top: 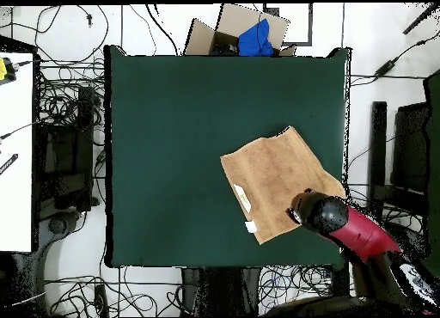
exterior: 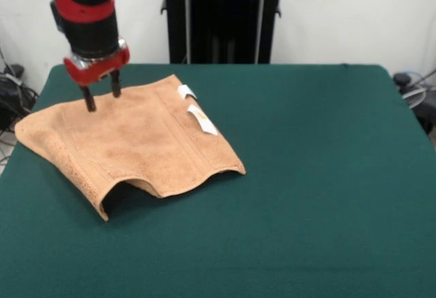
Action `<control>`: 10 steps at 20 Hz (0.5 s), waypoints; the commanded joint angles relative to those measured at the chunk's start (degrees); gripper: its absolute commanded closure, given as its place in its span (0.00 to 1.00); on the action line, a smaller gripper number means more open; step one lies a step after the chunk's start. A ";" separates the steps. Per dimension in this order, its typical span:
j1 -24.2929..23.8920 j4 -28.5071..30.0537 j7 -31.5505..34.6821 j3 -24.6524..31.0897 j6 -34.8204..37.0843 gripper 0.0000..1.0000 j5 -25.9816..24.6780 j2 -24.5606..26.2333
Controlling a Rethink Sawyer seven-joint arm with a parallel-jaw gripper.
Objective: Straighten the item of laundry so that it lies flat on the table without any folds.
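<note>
Orange-tan terry towel [exterior: 136,141] w/ white tags [exterior: 196,112], rumpled, on dark green felt table [exterior: 327,175]; red-black gripper [exterior: 102,97] fingers apart, empty, tips above towel's edge.

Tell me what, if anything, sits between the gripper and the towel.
Nothing visible does. The gripper is open, its fingertips above the towel near the middle of its far edge, with no other object on the table. The near edge of the towel is humped up off the cloth, so it is not yet flat.
</note>
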 commanded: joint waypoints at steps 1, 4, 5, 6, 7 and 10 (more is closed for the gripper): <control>-0.13 0.55 7.74 9.27 1.82 0.00 -0.76 2.68; -0.68 1.92 8.32 10.11 0.87 0.00 -0.92 2.44; -0.60 2.58 8.71 10.10 0.73 0.00 -0.97 1.75; -0.34 2.76 8.99 9.86 0.96 0.00 -1.02 1.37; -0.23 3.08 9.10 9.63 1.15 0.00 -1.18 0.78; 0.33 2.97 9.19 9.11 2.46 0.00 -1.19 -0.31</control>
